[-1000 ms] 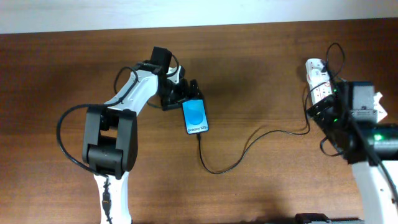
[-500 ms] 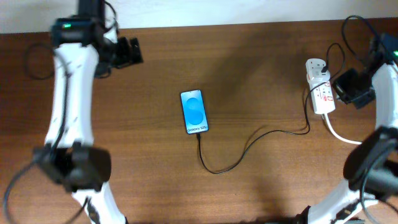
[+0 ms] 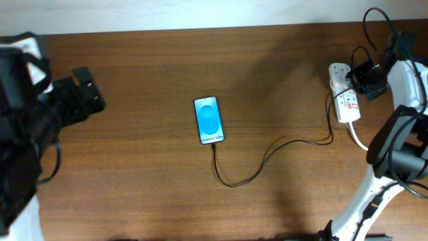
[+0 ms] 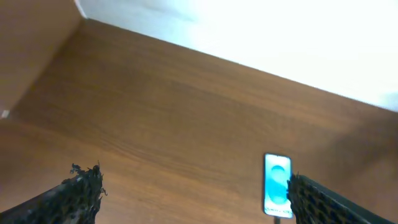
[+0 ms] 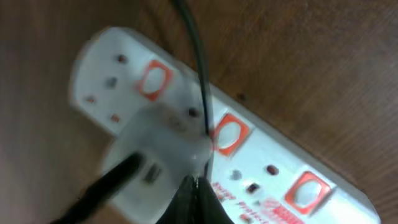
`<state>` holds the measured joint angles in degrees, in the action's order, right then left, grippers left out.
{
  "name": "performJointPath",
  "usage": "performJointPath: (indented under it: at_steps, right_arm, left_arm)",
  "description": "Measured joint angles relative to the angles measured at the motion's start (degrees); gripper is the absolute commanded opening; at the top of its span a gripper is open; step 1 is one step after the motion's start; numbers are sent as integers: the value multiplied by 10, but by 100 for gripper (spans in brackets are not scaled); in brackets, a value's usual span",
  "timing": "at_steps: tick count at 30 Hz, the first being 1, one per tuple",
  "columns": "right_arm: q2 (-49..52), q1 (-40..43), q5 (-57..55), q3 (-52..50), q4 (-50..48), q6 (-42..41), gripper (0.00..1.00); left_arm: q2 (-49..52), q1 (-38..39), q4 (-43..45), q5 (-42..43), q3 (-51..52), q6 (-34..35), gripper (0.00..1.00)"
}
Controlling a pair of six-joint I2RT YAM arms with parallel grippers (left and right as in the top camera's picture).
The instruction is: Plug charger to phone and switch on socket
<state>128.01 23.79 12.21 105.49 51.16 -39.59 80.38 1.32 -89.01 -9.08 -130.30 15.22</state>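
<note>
The phone (image 3: 208, 120) lies flat mid-table, blue screen up, and shows in the left wrist view as phone (image 4: 277, 186). The charger (image 3: 254, 171), a thin black cable, runs from the phone's near end in a curve toward the socket (image 3: 346, 100) at the right. My right gripper (image 3: 361, 79) is shut, empty, its tips (image 5: 198, 183) resting on the socket (image 5: 267, 168) between the white plug block (image 5: 161, 146) and a red switch (image 5: 227, 134). A thin black cable (image 5: 200, 81) crosses the socket. My left gripper (image 3: 93, 88) is open at the far left, holding nothing (image 4: 199, 202).
The table's back edge meets a white wall (image 3: 200, 13). A thick white cord (image 3: 364, 144) leaves the socket toward the right arm's base (image 3: 394, 154). The left arm's dark body (image 3: 20, 134) fills the left edge.
My left arm has left the phone's far end and swung to the far left, still open. My right gripper has shut and moved onto the socket's far end.
</note>
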Motion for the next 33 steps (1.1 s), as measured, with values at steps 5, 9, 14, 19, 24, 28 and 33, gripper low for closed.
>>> performJointPath:
  at_steps: [5,9,14,19,24,28,33]
  right_arm:
    - [16,5,-8,0,-16,-9,4]
    - [16,6,-12,0,-24,-9,4]
    - [20,9,-14,0,-35,-20,4]
    - [43,10,-10,15,-31,-21,4]
    - [45,7,-16,24,-14,-17,4]
    - [62,-2,1,72,70,-16,4]
    - [70,5,4,117,107,-16,4]
  left_arm:
    - [-23,0,-2,-41,0,10,99]
    - [-22,0,-2,-48,0,11,99]
    - [-22,0,-3,-63,0,11,99]
    - [-22,0,-6,-65,0,11,99]
    - [-22,0,-17,-66,0,11,100]
    - [-22,0,-19,-66,0,11,99]
    - [-22,0,-20,-66,0,11,99]
